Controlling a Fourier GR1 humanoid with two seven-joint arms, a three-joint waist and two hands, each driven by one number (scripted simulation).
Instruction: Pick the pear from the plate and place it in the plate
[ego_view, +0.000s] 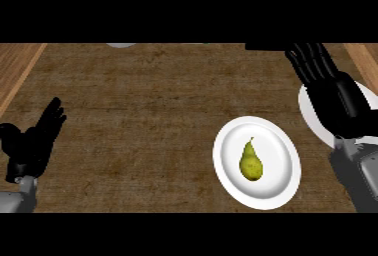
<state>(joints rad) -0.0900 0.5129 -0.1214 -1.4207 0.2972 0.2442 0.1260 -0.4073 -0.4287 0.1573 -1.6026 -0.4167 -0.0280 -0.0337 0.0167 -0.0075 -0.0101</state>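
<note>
A yellow-green pear (251, 162) lies on a white plate (275, 191) right of centre, stem pointing away from me. A second white plate (311, 107) sits at the right edge, mostly hidden under my right arm. My right hand (319, 70) hovers over that far-right area with straight fingers stretched toward the back, holding nothing, up and to the right of the pear. My left hand (35, 137) rests open at the left edge, fingers up, far from both plates.
The brown countertop is bordered by lighter wooden strips on the left (18, 65) and right (365, 57). A pale rounded object (122, 45) peeks in at the back edge.
</note>
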